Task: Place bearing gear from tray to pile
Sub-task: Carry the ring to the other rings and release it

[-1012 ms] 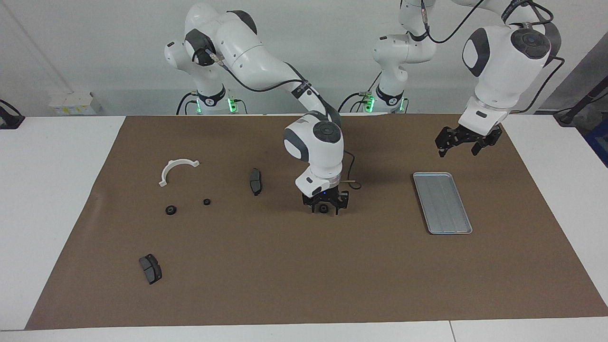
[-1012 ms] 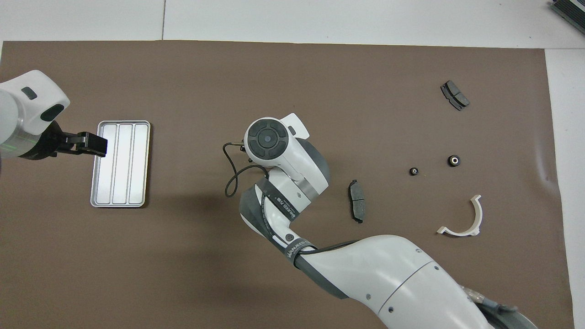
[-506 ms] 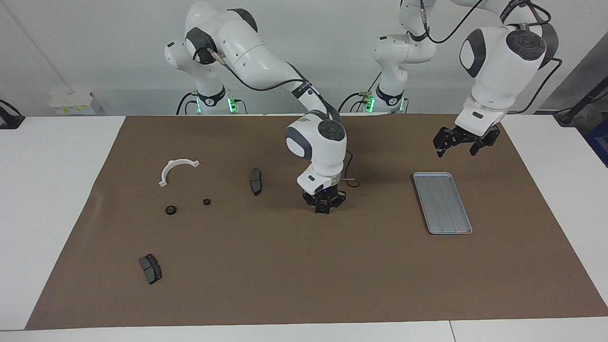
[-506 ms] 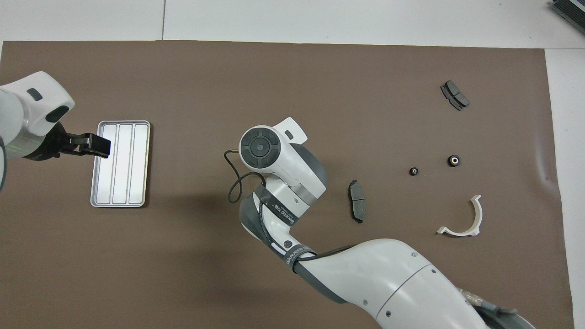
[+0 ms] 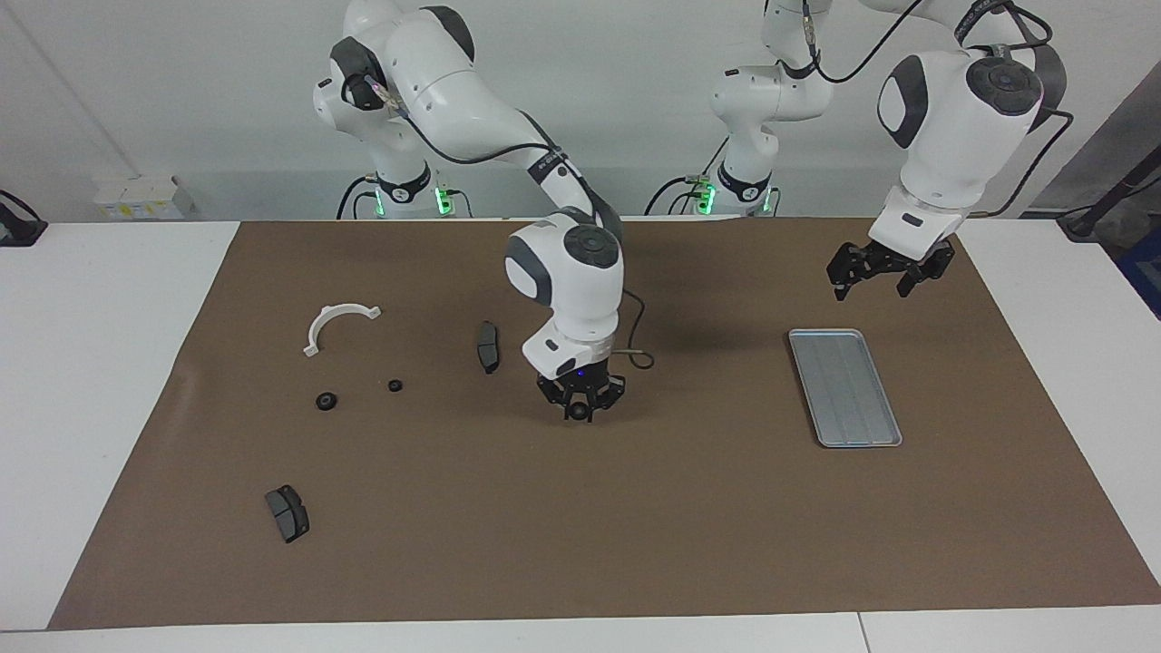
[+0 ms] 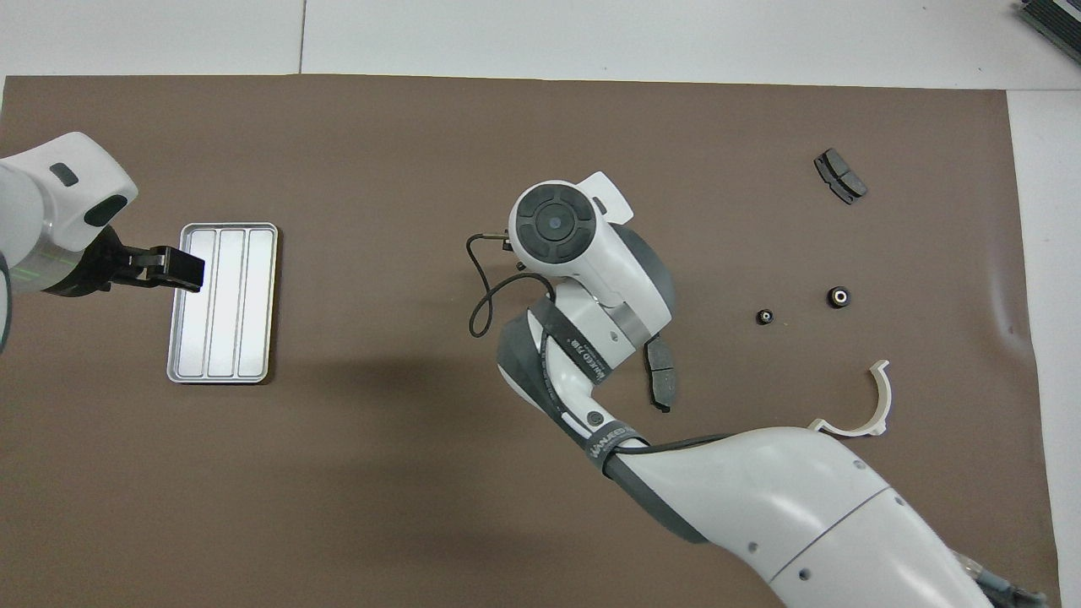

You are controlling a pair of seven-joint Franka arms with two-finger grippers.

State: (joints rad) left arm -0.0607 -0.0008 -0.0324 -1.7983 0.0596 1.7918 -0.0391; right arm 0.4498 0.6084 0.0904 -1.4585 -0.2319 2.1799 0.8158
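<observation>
Right hand [image 5: 579, 414] gripping bearing gear [image 5: 578, 413] over mat, left hand [image 5: 878, 277] wide near tray [image 5: 844, 387]

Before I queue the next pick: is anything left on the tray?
No. In the overhead view the tray shows only its bare ridged bottom, with no part lying in it.

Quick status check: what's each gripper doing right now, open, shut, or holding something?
Left gripper: open, empty, over the mat beside the tray.
Right gripper: shut on a small dark bearing gear, over mid-mat.
</observation>
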